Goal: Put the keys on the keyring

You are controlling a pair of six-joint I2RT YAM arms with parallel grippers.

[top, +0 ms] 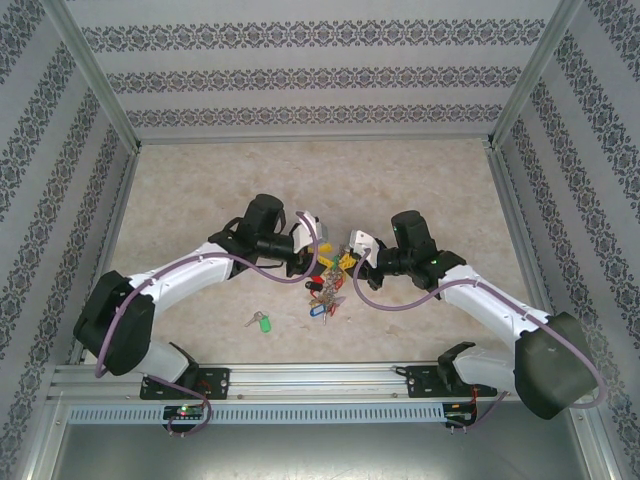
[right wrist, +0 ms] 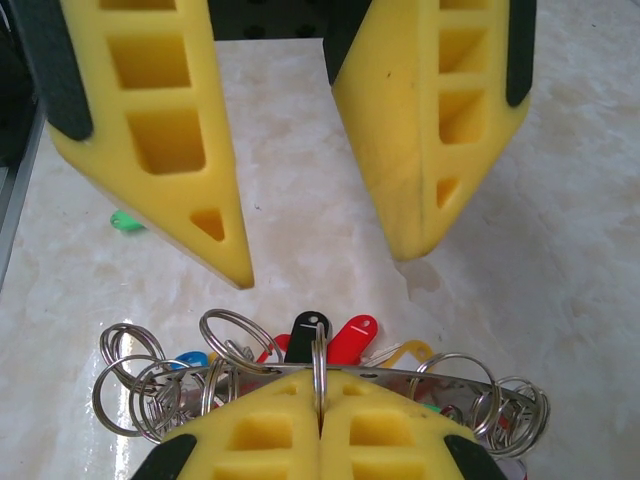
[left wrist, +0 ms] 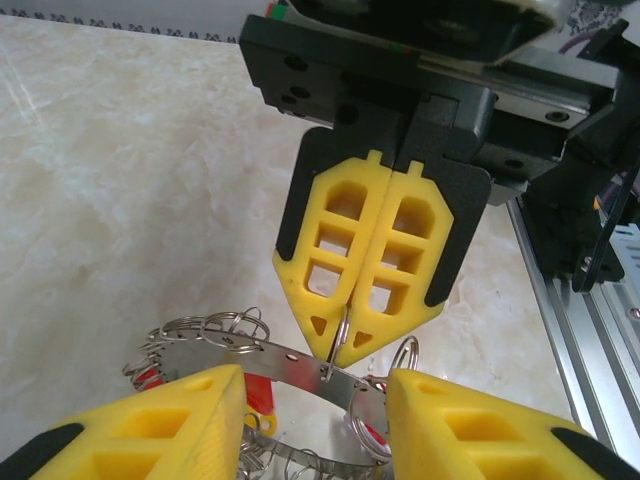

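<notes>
Keyring look: your keyring (top: 325, 287) was a flat grey metal band, bent in a curve, and thin wire loops (right wrist: 130, 385) with coloured tags hung from it.
Tags you could count from the right wrist: one black tag (right wrist: 305, 335), two red tags (right wrist: 352, 334), one blue tag (right wrist: 193, 357), one yellow tag (right wrist: 402, 352); more were hidden behind the fingers.
Wire loops: many, and too tangled for a sure count.
Loose keys: one green-tag key (top: 260, 321), lying flat on the worktop (top: 420, 180).
Keyring place: near the middle of the worktop, a little toward the near edge, between your two grippers.
Loose key place: well apart from the keyring, closer to the near edge and to the left side.
Left gripper (left wrist: 308, 385): its fingers stood wide apart with the grey band beyond their tips, and they gripped nothing.
Right gripper (right wrist: 320, 388): its fingers were pressed together on one wire loop of the keyring, directly facing the left gripper.
</notes>
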